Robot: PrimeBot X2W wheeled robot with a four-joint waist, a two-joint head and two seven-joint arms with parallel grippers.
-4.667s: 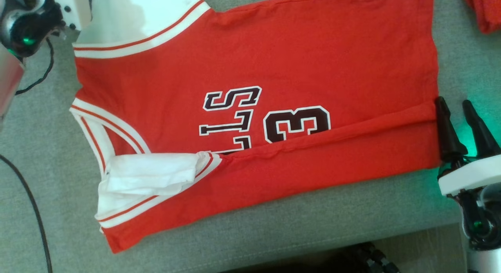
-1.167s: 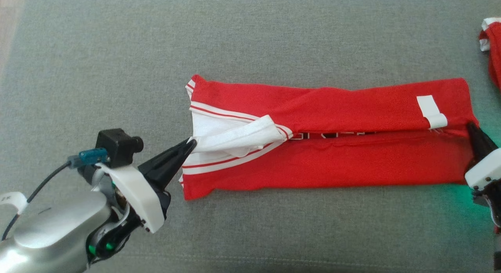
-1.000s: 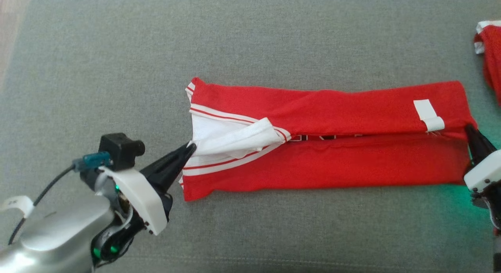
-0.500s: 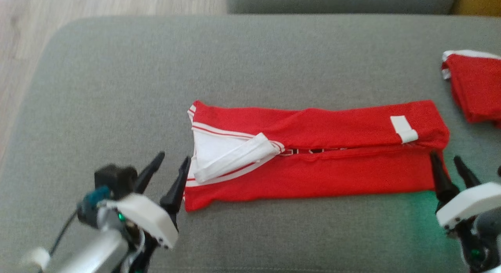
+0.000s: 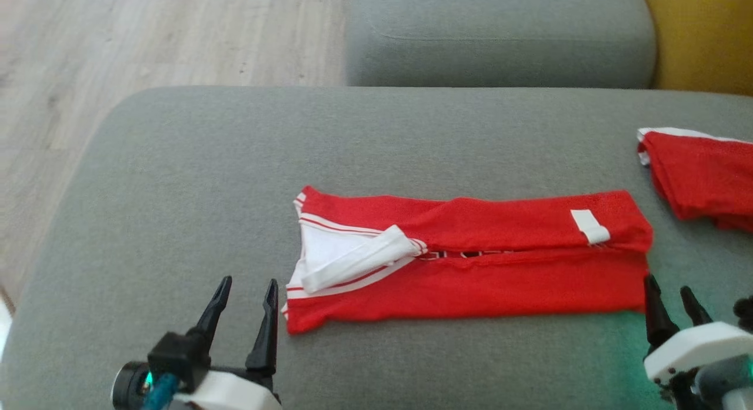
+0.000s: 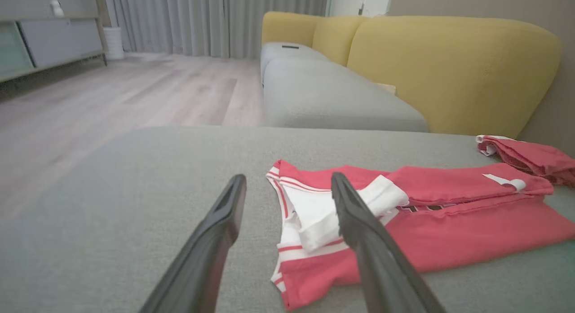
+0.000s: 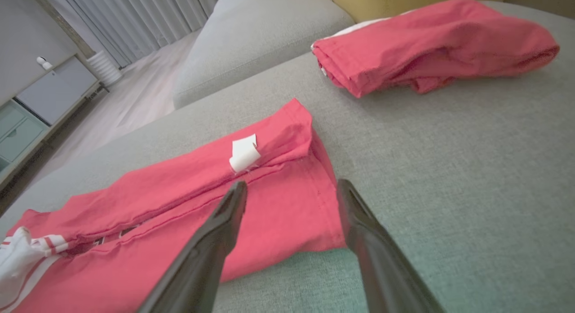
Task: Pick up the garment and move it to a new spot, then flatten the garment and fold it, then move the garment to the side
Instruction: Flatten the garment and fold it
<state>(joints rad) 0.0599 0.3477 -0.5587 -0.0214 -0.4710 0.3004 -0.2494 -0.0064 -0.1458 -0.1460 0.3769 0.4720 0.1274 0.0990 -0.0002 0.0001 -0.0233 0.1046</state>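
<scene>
garment (image 5: 470, 275): across the cushion's (image 5: 176, 192) middle, running left to right
my left claw (image 5: 249, 280): just beside its left end, near the front edge
my right claw (image 5: 667, 283): at its right front corner
second garment (image 5: 700, 175): right edge, behind
sofa seat (image 5: 500, 39): beyond the back edge

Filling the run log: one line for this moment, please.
left gripper: open | right gripper: open | jersey: folded strip on cushion

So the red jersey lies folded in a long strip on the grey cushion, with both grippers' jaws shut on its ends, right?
Not quite: the head view shows the jaws of the left gripper and right gripper open, holding nothing. The red jersey does lie folded in a long strip on the grey cushion.
</scene>
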